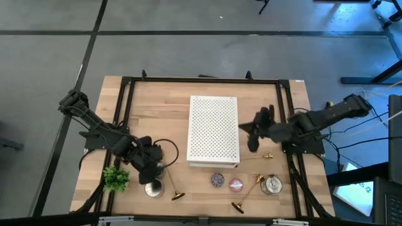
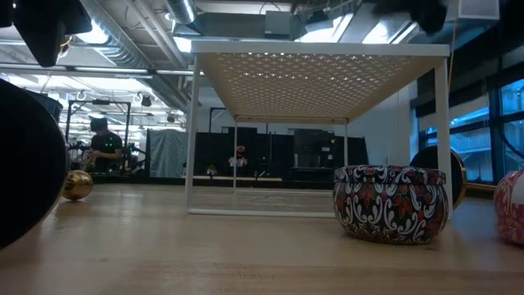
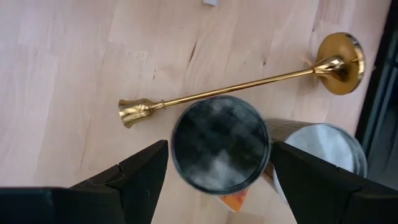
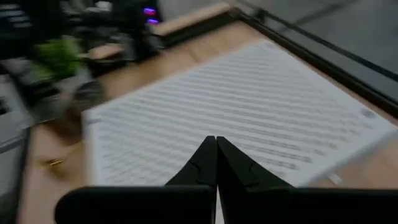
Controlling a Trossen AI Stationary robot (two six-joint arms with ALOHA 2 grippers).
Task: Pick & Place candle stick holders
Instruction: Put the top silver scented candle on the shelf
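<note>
Hovering low over the near-left part of the worktop, the left hand has its fingers apart around a round upright tin, its top dull and cloudy grey; I cannot tell whether the pads touch it. An open silver tin sits just beside. Right next to them lies a candle stick holder on its side: thin polished brass stem, flared round base, small fluted cup. Two more brass holders lie toward the near-right, among a patterned tin, a pink disc and another silver tin. The right hand hangs over the edge of the white perforated metal rack, fingers pressed together on nothing. My read is that picking has not begun on any holder; the next move calls for the left hand to shift off the tin and line its fingers across the slim, slippery stem, which may roll on smooth wood. A small green plant stands at the near-left corner.
</note>
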